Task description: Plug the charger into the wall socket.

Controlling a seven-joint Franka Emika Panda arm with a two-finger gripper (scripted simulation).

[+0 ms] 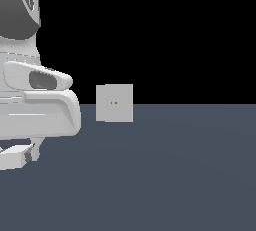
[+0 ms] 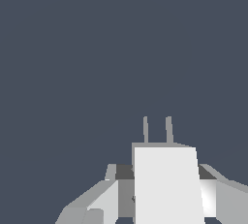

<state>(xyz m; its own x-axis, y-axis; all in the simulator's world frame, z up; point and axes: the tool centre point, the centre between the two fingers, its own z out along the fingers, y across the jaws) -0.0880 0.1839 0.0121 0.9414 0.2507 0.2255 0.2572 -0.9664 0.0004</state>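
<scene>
The wall socket (image 1: 114,103) is an upright off-white square slab with two tiny orange dots on its face. It stands on the dark floor near the middle of the exterior view. The charger (image 2: 167,189) is an off-white block with two thin grey prongs pointing away from the wrist. It sits between the fingers of my gripper (image 2: 164,172), and the dark pads lie against both of its sides. In the exterior view the charger (image 1: 12,157) shows at the far left, low under the arm, well apart from the socket. The socket is out of the wrist view.
The large white arm body (image 1: 40,105) fills the exterior view's left side. The dark grey floor (image 1: 165,175) stretches from the charger to the socket and beyond it to the exterior view's right.
</scene>
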